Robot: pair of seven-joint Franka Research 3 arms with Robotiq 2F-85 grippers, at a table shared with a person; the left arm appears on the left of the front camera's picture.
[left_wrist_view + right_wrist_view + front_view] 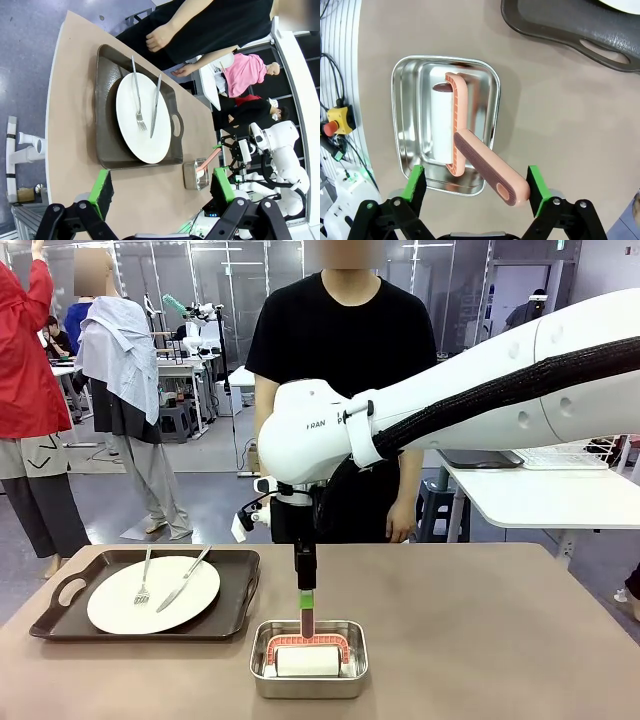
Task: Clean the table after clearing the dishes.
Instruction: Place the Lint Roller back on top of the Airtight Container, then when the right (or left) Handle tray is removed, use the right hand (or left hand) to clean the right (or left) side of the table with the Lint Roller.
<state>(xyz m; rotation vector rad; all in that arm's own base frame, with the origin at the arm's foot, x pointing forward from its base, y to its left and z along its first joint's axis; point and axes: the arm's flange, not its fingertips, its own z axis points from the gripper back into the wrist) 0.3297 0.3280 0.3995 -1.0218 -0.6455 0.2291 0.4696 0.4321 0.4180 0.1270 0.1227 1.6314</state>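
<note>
On the beige-brown table point(500, 640), a white plate point(153, 595) with a fork point(144, 580) and a knife point(183, 580) sits on a dark brown tray point(60, 600) at the left. My right gripper point(307, 602) hangs over a small steel pan point(262, 660) that holds a pink roller point(308, 660). In the right wrist view the gripper point(476, 187) is open, and the roller's handle point(485, 165) rises between its fingers without touching either pad. My left gripper point(161, 187) is open and empty above the table, looking at the plate point(127, 115) and tray point(105, 125).
A person in a black shirt point(340, 340) stands at the table's far edge, hands down. A smaller white table point(540, 495) stands behind at the right. The steel pan point(407, 110) sits close to the table's near edge, right of the tray's handle point(600, 47).
</note>
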